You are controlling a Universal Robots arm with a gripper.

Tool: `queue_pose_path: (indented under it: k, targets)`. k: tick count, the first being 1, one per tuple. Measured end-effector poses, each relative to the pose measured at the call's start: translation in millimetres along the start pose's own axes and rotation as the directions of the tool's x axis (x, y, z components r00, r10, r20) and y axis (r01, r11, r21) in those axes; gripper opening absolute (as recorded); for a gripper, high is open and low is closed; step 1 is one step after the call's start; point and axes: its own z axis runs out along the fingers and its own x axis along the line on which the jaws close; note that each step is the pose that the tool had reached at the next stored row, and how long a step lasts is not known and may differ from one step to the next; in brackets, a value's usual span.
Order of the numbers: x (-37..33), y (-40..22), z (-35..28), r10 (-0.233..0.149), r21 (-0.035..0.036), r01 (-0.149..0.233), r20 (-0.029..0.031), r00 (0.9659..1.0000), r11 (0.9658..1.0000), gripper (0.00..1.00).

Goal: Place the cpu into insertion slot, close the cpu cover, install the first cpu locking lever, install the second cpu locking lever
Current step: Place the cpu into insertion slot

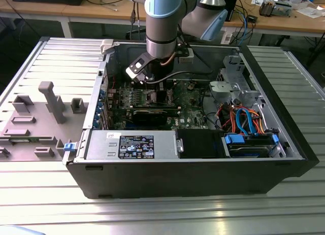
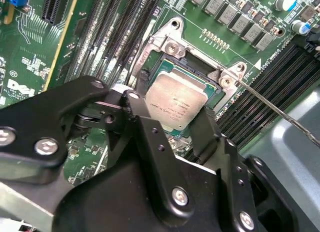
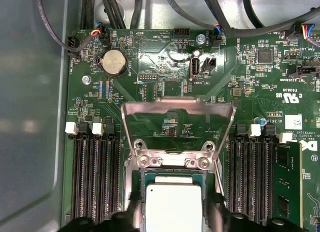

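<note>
We see the tool reaching down into the open computer case on the ribbed worktop. Its fingers stand at two opposite edges of the cpu, but it is not closed on the chip. The cpu lies between the fingertips, directly over the insertion slot; we cannot tell whether it is fully seated. Just beyond the tool's tips the cpu cover stands raised on its hinge, open. A thin locking lever juts free to one side of the tool, and memory slots run along both sides of it
</note>
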Motion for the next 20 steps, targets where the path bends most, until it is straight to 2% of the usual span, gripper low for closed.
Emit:
queue_pose_path:
  k: [1,4,5,18,19,20]
  targets:
    - [0.0,0.0,0.0,0.000,0.0000,0.000,0.0000,1.0000,1.0000,0.59]
    - [0.1,0.1,0.2,0.001,-0.0005,-0.001,-0.0010,1.0000,1.0000,0.54]
    - [0.8,-0.1,0.0,0.015,-0.0003,-0.015,0.0000,0.9999,0.9999,0.62]
    - [2.8,0.1,3.7,0.021,-0.0012,-0.021,-0.0032,0.9998,0.9998,0.62]
    - [2.7,0.0,3.6,0.021,-0.0010,-0.021,-0.0028,0.9998,0.9998,0.69]
    - [2.6,0.0,3.4,0.021,-0.0008,-0.021,-0.0024,0.9998,0.9998,0.69]
